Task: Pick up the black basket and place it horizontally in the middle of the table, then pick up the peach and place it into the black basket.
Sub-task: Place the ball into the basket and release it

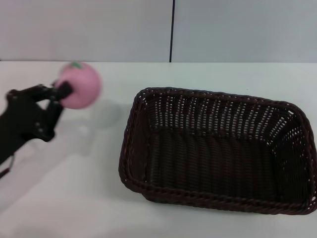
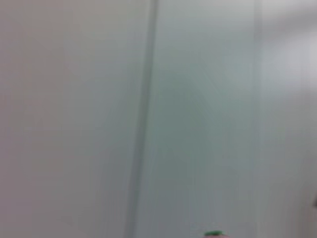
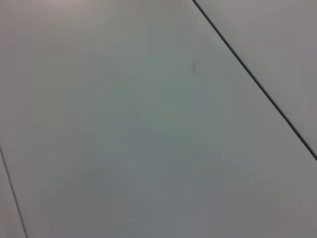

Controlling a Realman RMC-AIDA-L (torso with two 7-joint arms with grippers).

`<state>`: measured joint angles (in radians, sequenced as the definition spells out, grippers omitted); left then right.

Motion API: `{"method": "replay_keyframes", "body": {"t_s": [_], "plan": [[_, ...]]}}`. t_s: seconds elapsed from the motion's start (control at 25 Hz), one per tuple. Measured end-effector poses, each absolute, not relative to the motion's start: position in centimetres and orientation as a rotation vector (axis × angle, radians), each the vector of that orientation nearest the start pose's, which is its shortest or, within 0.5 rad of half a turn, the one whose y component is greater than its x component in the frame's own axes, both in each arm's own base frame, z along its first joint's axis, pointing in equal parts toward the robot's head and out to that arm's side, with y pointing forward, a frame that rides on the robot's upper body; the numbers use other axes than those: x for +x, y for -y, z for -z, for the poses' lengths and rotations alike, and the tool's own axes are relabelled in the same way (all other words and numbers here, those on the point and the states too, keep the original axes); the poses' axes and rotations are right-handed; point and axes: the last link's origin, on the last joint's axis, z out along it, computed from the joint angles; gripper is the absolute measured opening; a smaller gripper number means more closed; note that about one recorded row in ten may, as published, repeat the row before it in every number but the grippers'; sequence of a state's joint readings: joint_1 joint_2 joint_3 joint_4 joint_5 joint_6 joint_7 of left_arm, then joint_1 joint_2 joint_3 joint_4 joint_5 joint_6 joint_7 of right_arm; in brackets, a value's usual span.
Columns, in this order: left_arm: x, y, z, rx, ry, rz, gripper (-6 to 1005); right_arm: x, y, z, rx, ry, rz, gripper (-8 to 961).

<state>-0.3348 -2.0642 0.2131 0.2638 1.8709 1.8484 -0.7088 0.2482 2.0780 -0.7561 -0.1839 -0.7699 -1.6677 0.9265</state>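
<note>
The black basket (image 1: 218,151) lies lengthwise across the white table (image 1: 74,198), right of the middle, open side up and empty. My left gripper (image 1: 63,91) is shut on the pink peach (image 1: 79,85) and holds it in the air above the table, to the left of the basket. The peach's green stem spot points up. In the left wrist view only the green spot (image 2: 214,233) shows at the picture's edge. The right gripper is out of view.
A pale wall with a dark vertical seam (image 1: 172,29) stands behind the table. The peach's shadow (image 1: 106,116) falls on the table left of the basket. The right wrist view shows only wall panels with seams (image 3: 252,79).
</note>
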Motion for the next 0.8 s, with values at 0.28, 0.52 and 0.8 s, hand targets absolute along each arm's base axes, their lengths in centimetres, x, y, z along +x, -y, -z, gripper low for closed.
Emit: {"method": "replay_keyframes", "body": {"t_s": [0.28, 0.52, 0.8], "plan": [[-27.4, -23.7, 1.4, -2.331, 0.291, 1.364, 53, 33.4, -26.0, -5.9, -1.467, -0.647, -1.403, 513], [-26.1, -22.8, 3.5, -2.433, 0.343, 1.429, 127, 33.2, -26.0, -6.0, -1.47, -0.637, -1.414, 513], [-26.1, -22.3, 5.0, -2.418, 0.338, 1.384, 327, 33.2, -26.0, -5.8, -1.476, -0.64, -1.415, 513]]}}
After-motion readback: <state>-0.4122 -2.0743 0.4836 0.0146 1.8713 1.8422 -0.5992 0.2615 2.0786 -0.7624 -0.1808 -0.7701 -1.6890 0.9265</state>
